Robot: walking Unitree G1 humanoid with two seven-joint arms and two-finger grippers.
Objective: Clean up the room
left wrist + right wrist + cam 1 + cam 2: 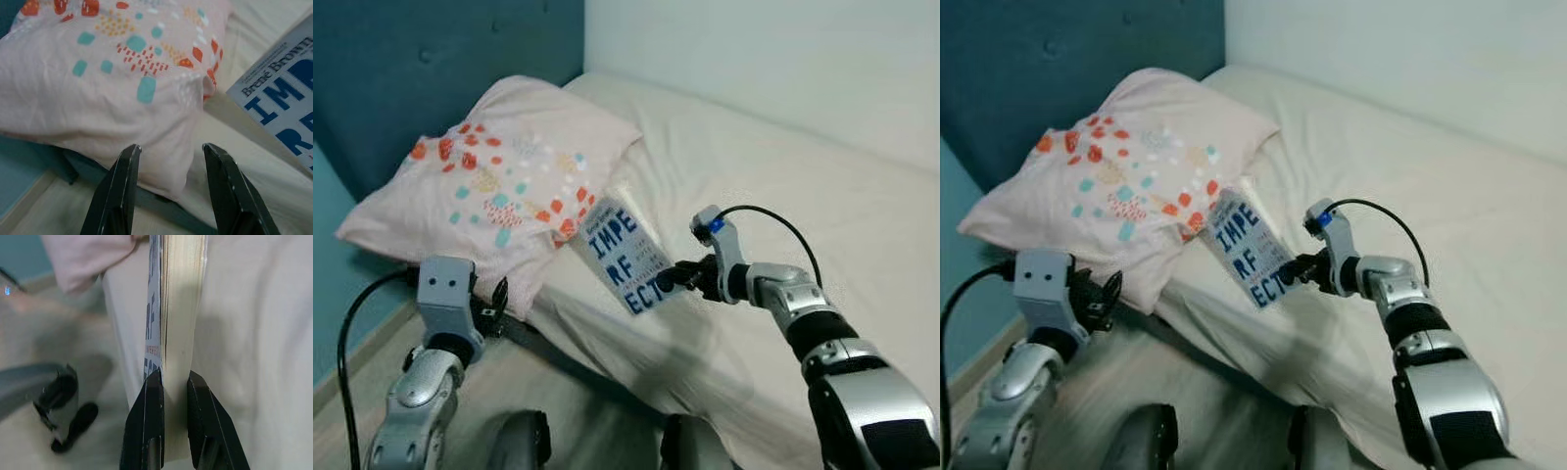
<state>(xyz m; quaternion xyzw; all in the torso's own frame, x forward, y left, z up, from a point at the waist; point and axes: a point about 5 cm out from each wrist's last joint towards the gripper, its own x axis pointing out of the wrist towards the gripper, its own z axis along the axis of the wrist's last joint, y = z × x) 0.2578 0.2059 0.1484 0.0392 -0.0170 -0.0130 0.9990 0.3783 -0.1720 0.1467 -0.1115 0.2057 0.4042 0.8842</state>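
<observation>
A: We see the big bed (822, 186) first. It goes from the middle of the frame out to the right side, with a pale cream sheet. At the upper left is a soft pillow (499, 171) with red, teal and yellow spots.

B: And the book (625, 257)? Where is it?

A: In the middle of the frame, held up over the near edge of the bed, with 1 corner close to the pillow. It has a white and pale blue cover with big dark blue letters, and the pages look cream from the side.

B: Who has it?

A: Our right gripper (677, 276) does. In the right wrist view its 2 black fingers (146, 421) pinch the long open edge of the book near its bottom corner, cover on 1 side, pages on the other.

B: Will it be hard to carry?

A: We think it is a fairly thick paperback. It may bend or flop, and the shiny cover could slip. A hold nearer the spine would feel safer.

B: And the other one?

A: Our left gripper (171, 191) is at the lower left, fingers spread apart, holding nothing, pointing at the pillow's corner.
</observation>
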